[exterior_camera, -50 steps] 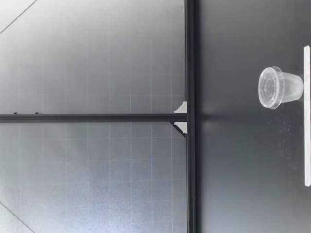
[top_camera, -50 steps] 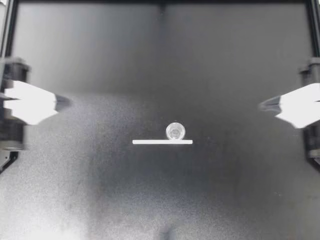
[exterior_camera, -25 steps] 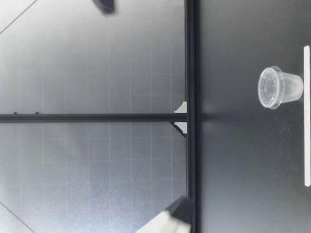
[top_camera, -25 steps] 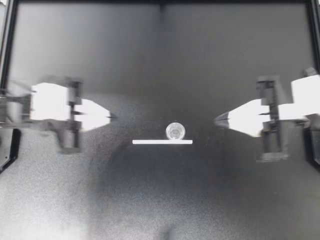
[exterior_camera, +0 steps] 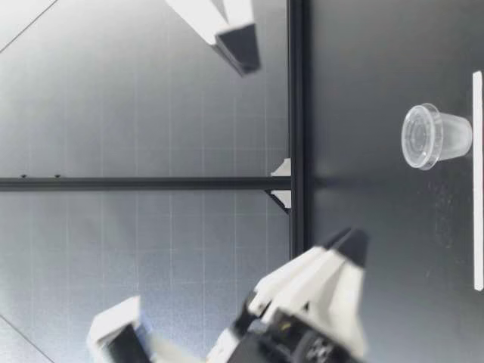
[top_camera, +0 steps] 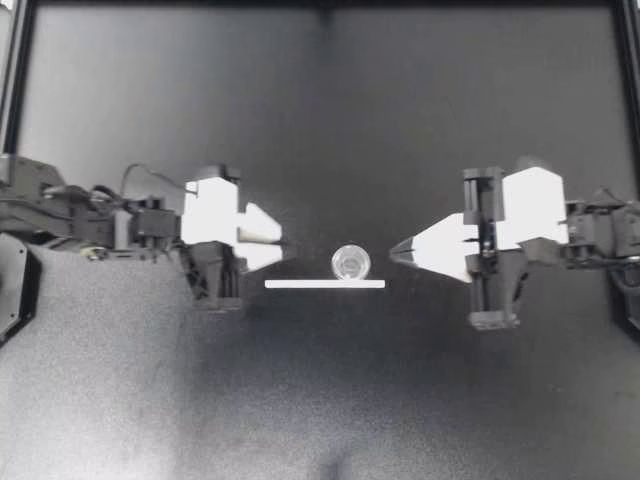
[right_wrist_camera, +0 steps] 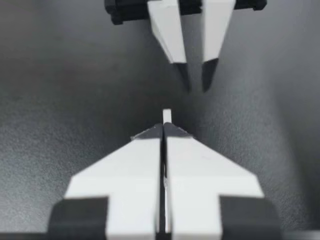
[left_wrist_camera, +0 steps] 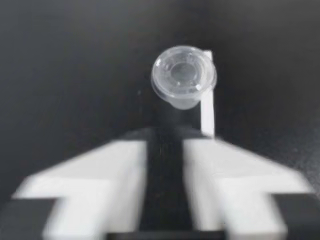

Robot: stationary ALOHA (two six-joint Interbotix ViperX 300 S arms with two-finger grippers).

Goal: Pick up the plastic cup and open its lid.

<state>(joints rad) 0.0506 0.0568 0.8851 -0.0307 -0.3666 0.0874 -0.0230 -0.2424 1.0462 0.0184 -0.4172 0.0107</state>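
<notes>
Cup (top_camera: 351,263) of clear, thin plastic stands upright near the middle of the dark, matte, faintly speckled counter (top_camera: 300,400). Its round lid (left_wrist_camera: 183,70) is still pressed on, and its base sits just at the twelve o'clock side of a flat white strip (top_camera: 325,284). From the side the cup tapers: it is widest at the lid's raised rim and narrower at the foot, with smooth, glossy walls. It looks very light and probably a bit springy, so a hard squeeze would likely buckle the wall or pop it sideways, and the slick plastic could slip out of a loose hold. The safest place to hold it seems to be the wall just under the lid's rim, taken from two opposite sides, which leaves the overhanging lip free for the other arm to catch and peel up. The left end effector (top_camera: 277,240) hovers at nine o'clock from the cup, near it but apart, empty, its white wedge-shaped fingers spread by a narrow gap with the cup straight ahead. The right end effector (top_camera: 393,250) is at three o'clock, also near and not touching, its fingers pressed together into a single dark-tipped point and holding nothing.
</notes>
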